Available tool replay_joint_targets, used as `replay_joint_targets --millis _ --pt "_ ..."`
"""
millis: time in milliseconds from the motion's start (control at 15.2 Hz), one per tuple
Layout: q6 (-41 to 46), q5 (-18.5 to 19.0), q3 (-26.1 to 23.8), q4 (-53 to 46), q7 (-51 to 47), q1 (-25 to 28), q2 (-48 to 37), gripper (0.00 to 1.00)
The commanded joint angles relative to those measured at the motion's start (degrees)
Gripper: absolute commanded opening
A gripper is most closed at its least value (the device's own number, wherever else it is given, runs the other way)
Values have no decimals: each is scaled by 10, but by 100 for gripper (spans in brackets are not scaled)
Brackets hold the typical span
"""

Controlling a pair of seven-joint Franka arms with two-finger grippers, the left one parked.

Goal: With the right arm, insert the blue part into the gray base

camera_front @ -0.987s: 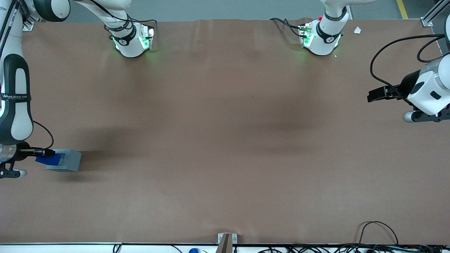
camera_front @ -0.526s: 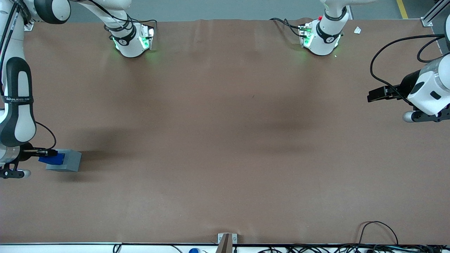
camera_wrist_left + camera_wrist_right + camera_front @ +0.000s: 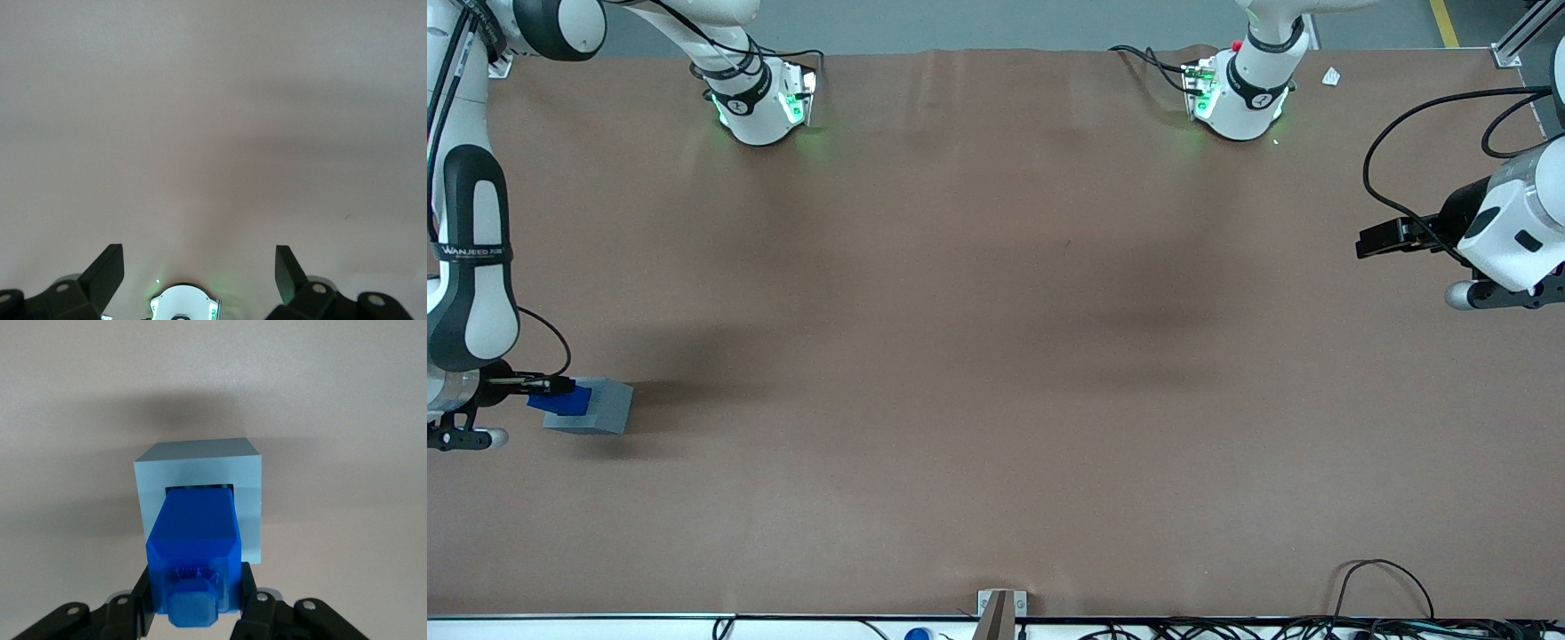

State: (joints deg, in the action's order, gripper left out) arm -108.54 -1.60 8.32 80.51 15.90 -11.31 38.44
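Note:
The gray base point(image 3: 600, 407) stands on the brown table at the working arm's end. The blue part point(image 3: 559, 402) is held in my right gripper point(image 3: 547, 391) just above the base's top, its lower end at the square recess. In the right wrist view the blue part point(image 3: 193, 543) sits between the black fingers point(image 3: 248, 597), its stud toward the camera and its far end reaching into the recess of the gray base point(image 3: 200, 480). My gripper point(image 3: 195, 600) is shut on it.
The brown table point(image 3: 996, 356) stretches wide toward the parked arm's end. Two arm bases point(image 3: 760, 102) with green lights stand farthest from the front camera. A small bracket point(image 3: 1000, 609) and cables lie at the nearest edge.
My right gripper has moved a little toward the gray base with the blue part, which now covers less of the table beside the base and sits more over the recess.

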Motion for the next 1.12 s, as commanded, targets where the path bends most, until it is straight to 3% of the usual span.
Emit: replay_joint_targets --millis 0,461,526,658,1053 --pt "9 3 -8 -12 6 -8 9 0" --pt "11 5 -8 -11 6 -8 19 3" --pt "11 5 -8 -11 6 -8 20 17" --pt "10 5 -8 -12 6 -8 19 100" --pt "27 5 -9 -22 -2 6 -13 100"
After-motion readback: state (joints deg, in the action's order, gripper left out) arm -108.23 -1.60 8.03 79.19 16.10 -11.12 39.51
